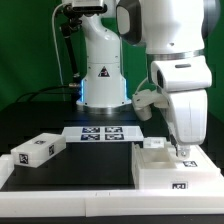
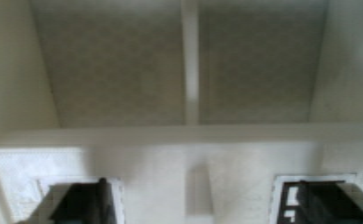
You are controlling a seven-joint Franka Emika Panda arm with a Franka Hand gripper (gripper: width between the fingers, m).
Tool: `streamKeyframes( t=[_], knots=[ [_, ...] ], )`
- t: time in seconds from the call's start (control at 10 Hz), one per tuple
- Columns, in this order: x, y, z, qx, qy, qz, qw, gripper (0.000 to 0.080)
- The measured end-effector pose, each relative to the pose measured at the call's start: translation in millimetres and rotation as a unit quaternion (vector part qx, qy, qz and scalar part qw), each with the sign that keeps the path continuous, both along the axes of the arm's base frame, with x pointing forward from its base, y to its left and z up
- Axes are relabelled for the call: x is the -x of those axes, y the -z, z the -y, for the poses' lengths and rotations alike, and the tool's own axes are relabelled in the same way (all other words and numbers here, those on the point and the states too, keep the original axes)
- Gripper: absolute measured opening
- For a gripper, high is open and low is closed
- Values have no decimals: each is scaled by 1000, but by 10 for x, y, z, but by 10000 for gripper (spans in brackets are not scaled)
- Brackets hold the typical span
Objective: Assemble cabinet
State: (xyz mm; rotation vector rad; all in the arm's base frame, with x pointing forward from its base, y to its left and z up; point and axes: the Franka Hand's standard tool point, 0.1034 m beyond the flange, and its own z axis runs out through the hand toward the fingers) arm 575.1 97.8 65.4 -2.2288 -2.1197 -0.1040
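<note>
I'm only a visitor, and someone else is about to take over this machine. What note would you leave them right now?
Gripper: open, fingers wide apart, holding nothing, low over the large white plastic cabinet box on the exterior view's right.
Parts: a smaller white tagged block lies apart on the black table, on the exterior view's left. A small white piece sits close by the box. The flat white marker board lies between them.
Done: no joined parts are visible.
Left: fit the loose parts to the box.

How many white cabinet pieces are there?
3: a long piece at the exterior view's left, the big box at its lower right, a small block at that box's far edge. The arm may hide others.
</note>
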Motion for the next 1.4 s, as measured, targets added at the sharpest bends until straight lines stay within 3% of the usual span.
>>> streamKeyframes(
  t=[0.1,0.3,0.9,1.1,1.4],
  knots=[
    [51,-48,8,3,3,2,1000,743],
    [187,-99,4,7,18,3,1000,782],
    [908,-131,92,22,29,5,999,797],
    [1169,-36,105,21,37,2,999,797],
    [1223,4,98,21,51,-3,999,797]
  ],
)
